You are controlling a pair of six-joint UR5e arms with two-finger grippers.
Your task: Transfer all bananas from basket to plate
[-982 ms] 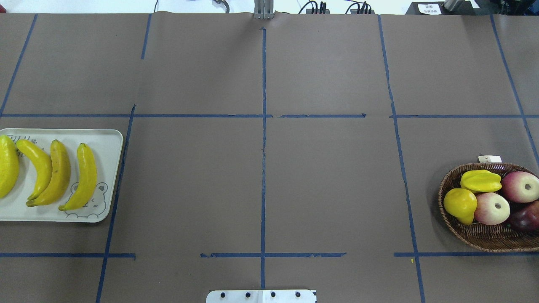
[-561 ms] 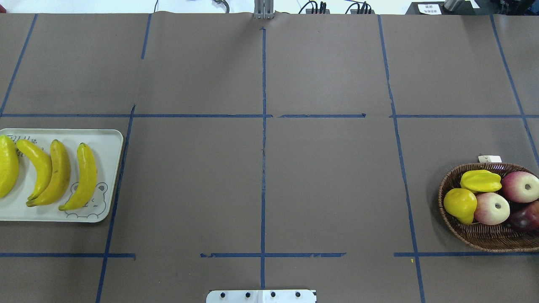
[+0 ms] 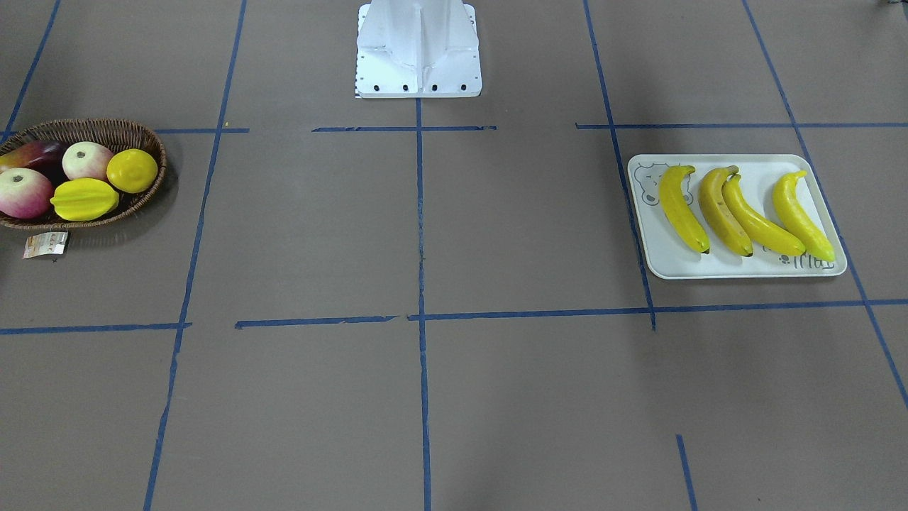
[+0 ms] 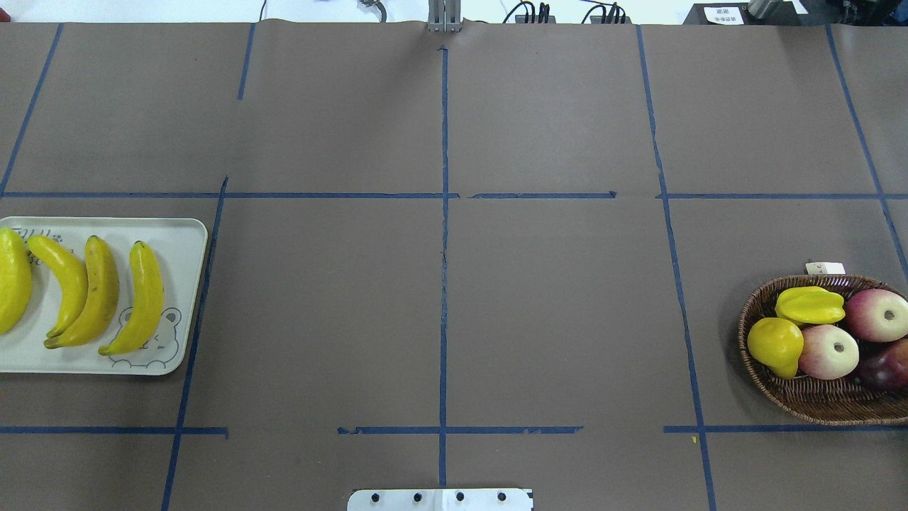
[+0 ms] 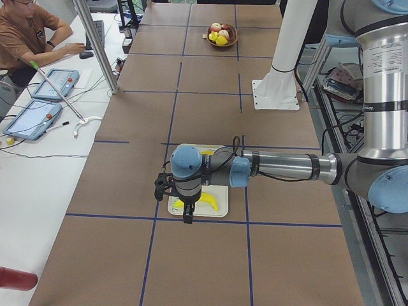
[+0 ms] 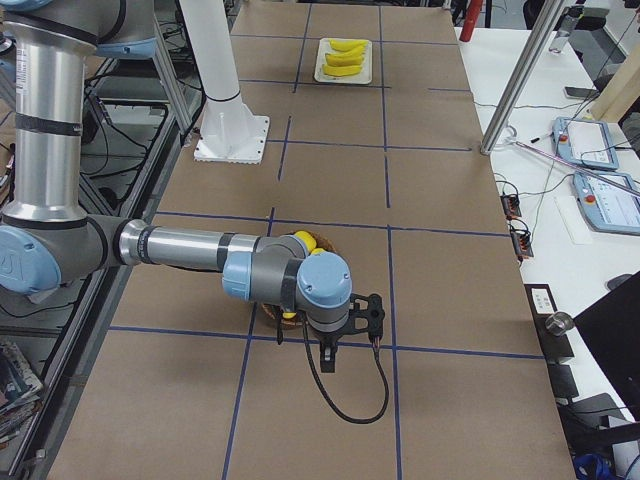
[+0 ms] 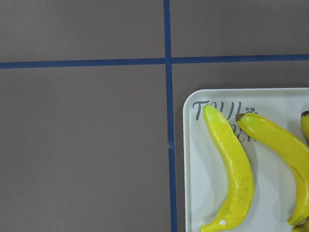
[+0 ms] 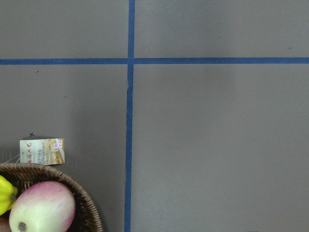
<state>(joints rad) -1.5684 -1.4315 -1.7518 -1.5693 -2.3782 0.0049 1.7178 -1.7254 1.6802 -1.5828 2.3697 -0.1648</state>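
Several yellow bananas lie side by side on the cream plate, also in the overhead view and the left wrist view. The brown wicker basket with its paper tag holds no banana. My left gripper hangs high over the plate. My right gripper hangs high over the basket's outer edge. Both show only in the side views, so I cannot tell whether they are open or shut.
The basket holds a lemon, a starfruit, apples and a dark fruit. The robot's white base stands at the table's edge. An operator sits at a side table.
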